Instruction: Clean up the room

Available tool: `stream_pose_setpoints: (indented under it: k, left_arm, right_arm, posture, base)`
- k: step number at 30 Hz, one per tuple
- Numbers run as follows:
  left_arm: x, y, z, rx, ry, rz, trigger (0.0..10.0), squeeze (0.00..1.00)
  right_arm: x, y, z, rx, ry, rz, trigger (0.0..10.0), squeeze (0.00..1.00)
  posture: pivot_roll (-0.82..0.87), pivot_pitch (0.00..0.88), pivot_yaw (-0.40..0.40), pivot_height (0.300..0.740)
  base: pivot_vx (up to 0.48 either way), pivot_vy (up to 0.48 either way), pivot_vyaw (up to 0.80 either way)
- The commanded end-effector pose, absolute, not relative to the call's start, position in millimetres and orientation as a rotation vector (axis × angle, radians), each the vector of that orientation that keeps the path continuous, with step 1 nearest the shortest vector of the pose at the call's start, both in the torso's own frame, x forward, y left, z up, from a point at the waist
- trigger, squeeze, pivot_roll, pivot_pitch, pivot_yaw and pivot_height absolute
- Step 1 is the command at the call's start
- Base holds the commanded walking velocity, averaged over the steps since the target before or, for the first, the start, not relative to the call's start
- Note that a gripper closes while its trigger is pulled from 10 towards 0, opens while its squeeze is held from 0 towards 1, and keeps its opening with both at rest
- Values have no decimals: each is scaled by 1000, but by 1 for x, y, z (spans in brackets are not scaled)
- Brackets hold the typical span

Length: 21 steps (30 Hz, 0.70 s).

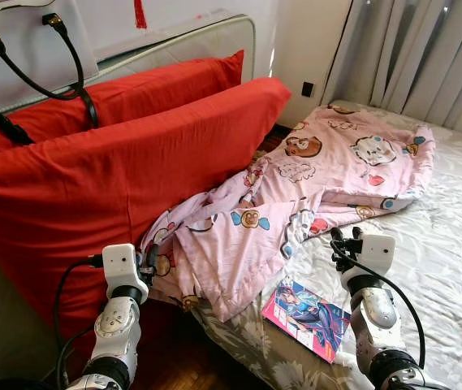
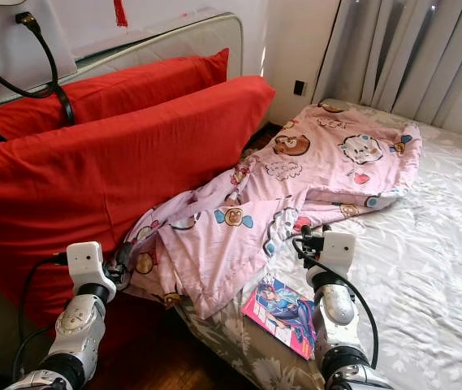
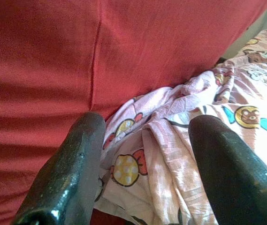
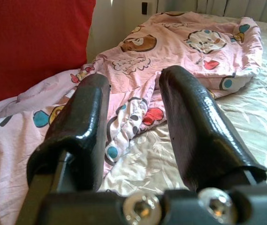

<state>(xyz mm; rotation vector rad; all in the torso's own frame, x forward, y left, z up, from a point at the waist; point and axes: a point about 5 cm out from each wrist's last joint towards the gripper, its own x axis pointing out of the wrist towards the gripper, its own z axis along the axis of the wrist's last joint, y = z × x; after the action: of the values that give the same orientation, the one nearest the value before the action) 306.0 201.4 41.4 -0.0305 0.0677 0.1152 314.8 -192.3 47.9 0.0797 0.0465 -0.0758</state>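
A crumpled pink cartoon-print blanket (image 1: 320, 179) lies across the bed, and one corner hangs over the bed's side. A colourful book (image 1: 306, 317) rests on the sheet near the bed's edge, just below the blanket. My left gripper (image 1: 151, 264) is open right at the hanging corner, its fingers (image 3: 84, 140) on either side of the folded cloth (image 3: 156, 154) beside the red pillow. My right gripper (image 1: 343, 242) is open above the sheet beside the book, pointing at the blanket's edge (image 4: 133, 117), and holds nothing.
Two big red pillows (image 1: 117, 179) lean against the padded headboard (image 1: 182, 41) on the left. A white bag with black handles (image 1: 28, 41) hangs at top left. The pale floral sheet (image 1: 450, 244) spreads right, curtains (image 1: 425, 57) stand behind it, and wooden floor (image 1: 182, 357) shows below.
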Motion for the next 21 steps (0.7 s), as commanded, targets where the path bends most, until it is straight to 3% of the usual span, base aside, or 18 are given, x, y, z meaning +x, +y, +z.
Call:
stream_pose_setpoints:
  k: [1,12,21]
  left_arm:
    - [310,199,46,-19,49,96,10000,0]
    - [310,196,45,-22,57,88,10000,0]
    - [310,195,45,-18,62,80,10000,0]
  right_arm:
    - [317,-189,49,66,54,-70,10000,0]
    - [318,-185,47,60,75,-62,10000,0]
    - [316,-184,45,46,84,-63,10000,0]
  posture:
    - [-62,0,-15,740]
    - [-61,0,-24,677]
    - [-62,0,-23,677]
  base:
    - [0,0,0]
    - [0,0,0]
    - [0,0,0]
